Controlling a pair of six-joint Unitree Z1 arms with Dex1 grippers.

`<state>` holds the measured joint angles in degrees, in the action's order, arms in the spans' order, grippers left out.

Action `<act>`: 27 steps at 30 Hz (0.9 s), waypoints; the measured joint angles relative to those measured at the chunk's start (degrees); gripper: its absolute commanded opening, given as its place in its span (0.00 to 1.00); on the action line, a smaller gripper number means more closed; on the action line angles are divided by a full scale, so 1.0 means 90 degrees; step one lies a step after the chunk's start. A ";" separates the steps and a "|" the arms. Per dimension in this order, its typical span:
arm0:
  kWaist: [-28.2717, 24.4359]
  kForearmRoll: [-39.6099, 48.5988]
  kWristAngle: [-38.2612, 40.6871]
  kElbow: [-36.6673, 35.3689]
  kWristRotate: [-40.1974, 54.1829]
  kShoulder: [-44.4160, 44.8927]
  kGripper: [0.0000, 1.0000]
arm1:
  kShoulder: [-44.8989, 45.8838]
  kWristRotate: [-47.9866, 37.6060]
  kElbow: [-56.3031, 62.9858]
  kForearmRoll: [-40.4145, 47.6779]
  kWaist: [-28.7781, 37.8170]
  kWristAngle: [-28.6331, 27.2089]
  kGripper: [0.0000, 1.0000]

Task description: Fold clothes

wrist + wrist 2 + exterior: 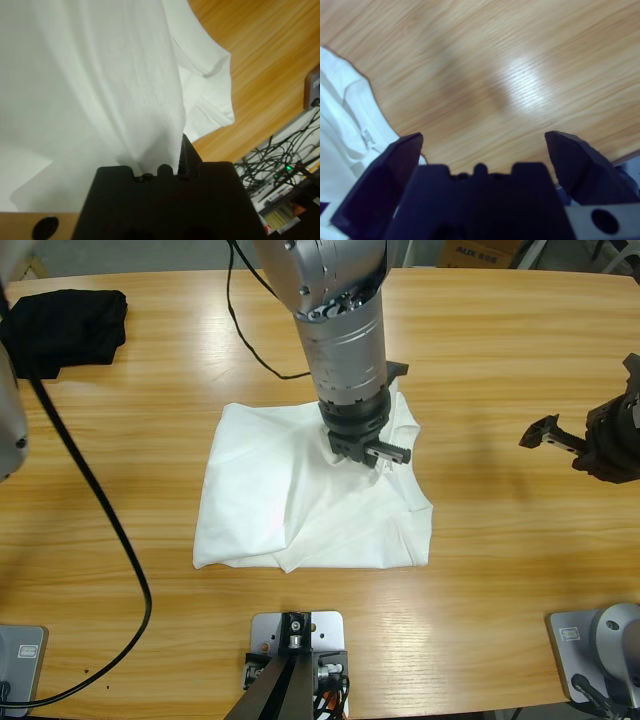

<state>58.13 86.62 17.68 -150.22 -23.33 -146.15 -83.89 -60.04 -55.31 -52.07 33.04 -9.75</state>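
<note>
The white T-shirt (pixel 290 500) lies partly folded and rumpled in the middle of the table. My left gripper (pixel 370 448) comes down from the top onto its right part. In the left wrist view a fold of the white cloth (pixel 90 75) runs up from between the jaws, so the left gripper (pixel 172 160) is shut on the shirt. My right gripper (pixel 545 433) hovers over bare wood to the right of the shirt. Its jaws stand wide open with nothing between them (pixel 485 145). The shirt's edge with a small label (pixel 340 115) shows at the left of the right wrist view.
A black folded garment (pixel 65 330) sits at the table's far left corner. A black cable (pixel 95 500) trails across the left side of the table. Bare wood (pixel 520 540) lies to the right of the shirt.
</note>
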 measured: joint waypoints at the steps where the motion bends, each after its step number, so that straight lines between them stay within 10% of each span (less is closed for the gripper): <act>1: 0.0000 0.0000 0.0063 -0.0002 0.0000 -0.0045 0.70 | 0.0000 0.0000 0.0003 0.0022 0.0000 0.0024 1.00; 22: -0.0017 -0.0988 0.1039 -0.0018 -0.0277 -0.0083 0.76 | -0.0117 0.0149 0.0055 0.0405 0.0113 0.0231 1.00; 27: -0.0131 -0.1026 0.1039 -0.0018 -0.0180 0.0324 0.76 | 0.0044 0.0691 -0.0336 0.0301 0.0146 0.0164 0.66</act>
<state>56.95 77.39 27.03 -150.38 -24.95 -143.23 -83.50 -53.83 -58.34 -49.36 34.35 -8.28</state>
